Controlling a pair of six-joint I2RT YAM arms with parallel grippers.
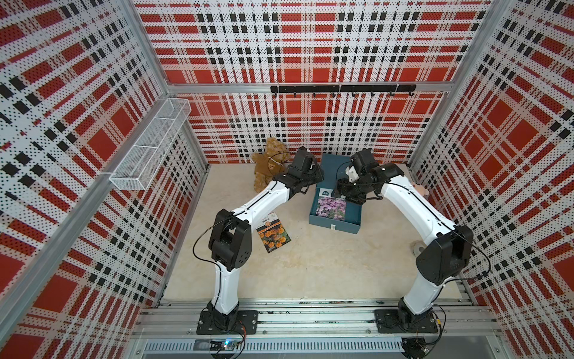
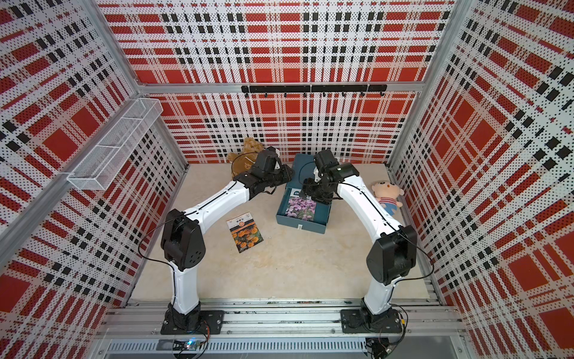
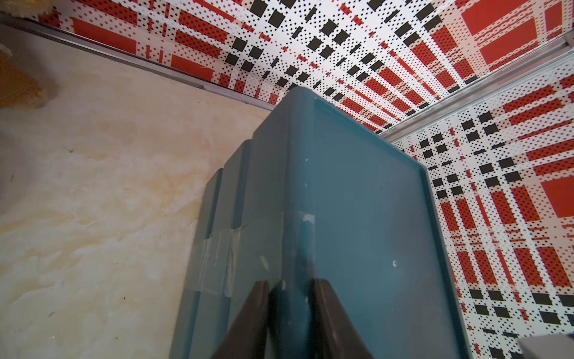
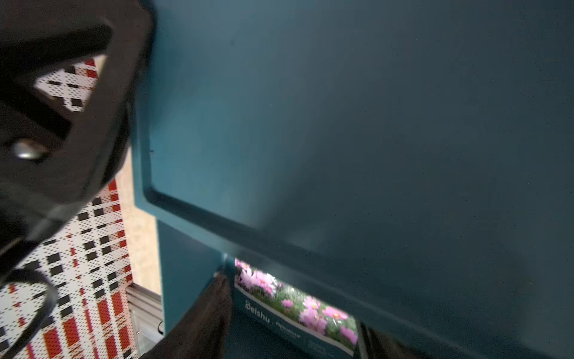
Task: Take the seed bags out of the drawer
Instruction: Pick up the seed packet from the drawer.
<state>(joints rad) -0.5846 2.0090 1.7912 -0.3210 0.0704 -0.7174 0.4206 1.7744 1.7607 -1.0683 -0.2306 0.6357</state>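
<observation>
Reaching into the open drawer (image 1: pixel 320 224), the right gripper (image 4: pixel 292 303) is open. Its fingers (image 4: pixel 214 304) stand apart with a pink packet (image 4: pixel 313 314) between them, and we see no pinch on it. That packet sits at the back of the drawer, directly under the gripper and tucked beneath the cabinet (image 3: pixel 357 202). A purple packet (image 1: pixel 331 209) lies flat in the drawer just beside the same gripper, on the side toward its arm's base.

The left gripper (image 3: pixel 293 282) is at the cabinet's upper corner. Its fingers sit on either side of the corner edge and look clamped on it — steadying the cabinet, we judge.

One orange packet (image 1: pixel 273 233) is already out. It lies flat on the table (image 1: pixel 310 264), well apart from the left gripper, back toward that arm's elbow.

So we judge the task as partly done — one bag is out and at least two are left inside. Whether more bags lie under those two, we cannot tell. The pink packet looks like the next one to come out, but it is not yet held.
</observation>
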